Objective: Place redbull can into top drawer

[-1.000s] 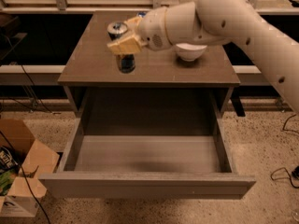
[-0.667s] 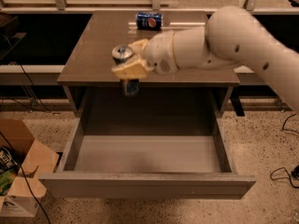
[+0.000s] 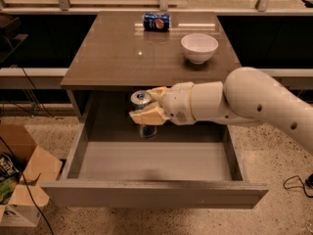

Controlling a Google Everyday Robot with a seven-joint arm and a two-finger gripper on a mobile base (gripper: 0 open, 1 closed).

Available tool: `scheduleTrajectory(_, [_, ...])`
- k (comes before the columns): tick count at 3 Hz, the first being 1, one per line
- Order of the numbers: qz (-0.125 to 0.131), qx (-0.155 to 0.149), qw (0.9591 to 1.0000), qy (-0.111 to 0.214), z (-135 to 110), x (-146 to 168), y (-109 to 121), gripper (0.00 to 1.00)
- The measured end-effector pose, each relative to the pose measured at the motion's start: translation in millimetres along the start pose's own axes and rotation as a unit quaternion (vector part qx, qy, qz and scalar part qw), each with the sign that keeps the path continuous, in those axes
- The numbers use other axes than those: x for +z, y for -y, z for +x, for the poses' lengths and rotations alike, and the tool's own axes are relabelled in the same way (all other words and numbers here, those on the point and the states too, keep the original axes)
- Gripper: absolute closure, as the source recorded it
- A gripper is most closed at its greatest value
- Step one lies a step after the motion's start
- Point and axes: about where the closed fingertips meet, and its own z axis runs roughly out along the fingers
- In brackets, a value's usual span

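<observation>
My gripper (image 3: 148,106) is shut on the redbull can (image 3: 142,101), a slim can with a silver top and blue lower part. It holds the can upright in the air over the back left part of the open top drawer (image 3: 155,161). The drawer is wide, shallow and grey, pulled far out from under the table, and nothing lies on its pale floor. My white arm reaches in from the right, across the drawer's right side.
A brown table (image 3: 112,58) carries a blue Pepsi can (image 3: 156,21) lying on its side at the back and a white bowl (image 3: 199,47) at the right. An open cardboard box (image 3: 19,175) stands on the floor at the left. A cable (image 3: 293,182) lies at the right.
My gripper has carried the redbull can from the table's left side forward and down, off the front edge, to above the open drawer. The Pepsi can and bowl are now uncovered.
</observation>
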Motion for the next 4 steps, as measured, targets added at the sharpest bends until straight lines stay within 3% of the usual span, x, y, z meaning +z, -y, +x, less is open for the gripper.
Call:
scheduleTrajectory(1, [0.037,0.035,0.9987,-0.001,51.2,4.8,4.7,1.00])
scheduleTrajectory(3, [0.043,0.034,0.9985,-0.007,57.9,4.8,7.7,1.00])
scheduleTrajectory(4, [0.045,0.032,0.9984,-0.012,79.2,0.8,10.4,1.00])
